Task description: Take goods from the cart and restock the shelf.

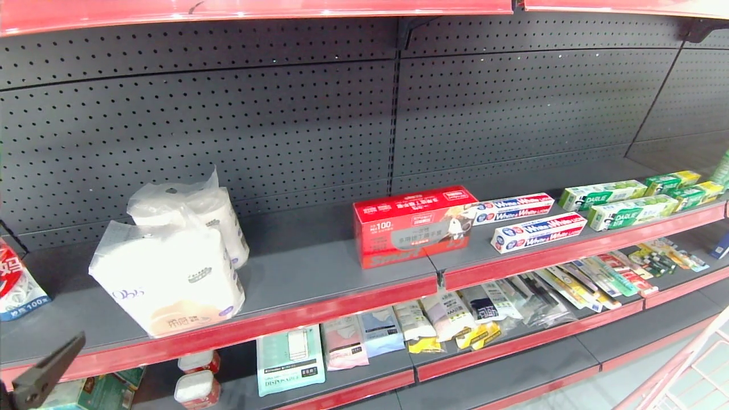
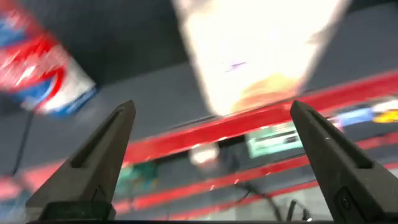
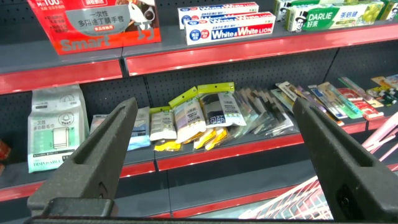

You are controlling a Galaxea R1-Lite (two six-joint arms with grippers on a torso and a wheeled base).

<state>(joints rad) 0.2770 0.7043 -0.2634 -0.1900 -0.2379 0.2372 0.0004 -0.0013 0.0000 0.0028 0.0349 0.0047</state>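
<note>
Presently, I log the following, each item placed against the red box [image 1: 413,225] standing on the grey shelf [image 1: 319,267].

1. White tissue pack [image 1: 168,279]: well left of the red box, at the shelf's front edge.
2. Bagged paper rolls [image 1: 213,213]: left of the red box, touching the tissue pack from behind.
3. Red-and-blue bag [image 1: 14,282]: far left of the red box, cut by the frame edge.
4. Two white-and-blue toothpaste cartons [image 1: 538,232]: just right of the red box, lying flat, one behind the other.
5. Green toothpaste cartons [image 1: 609,195]: further right of the red box, beyond the white-and-blue ones.
6. Lower shelf [image 1: 512,341]: below the red box, carrying flat packets [image 1: 447,313] and toothbrush packs [image 1: 592,276].
7. Cart [image 1: 695,370]: pink wire frame, below and well right of the red box.
8. Left gripper [image 2: 211,106]: below and well left of the red box, facing the shelf's red edge under the tissue pack; jaws spread, nothing between them.
9. Right gripper [image 3: 214,101]: in front of and below the red box, facing the lower shelf; jaws spread, nothing between them.
</note>
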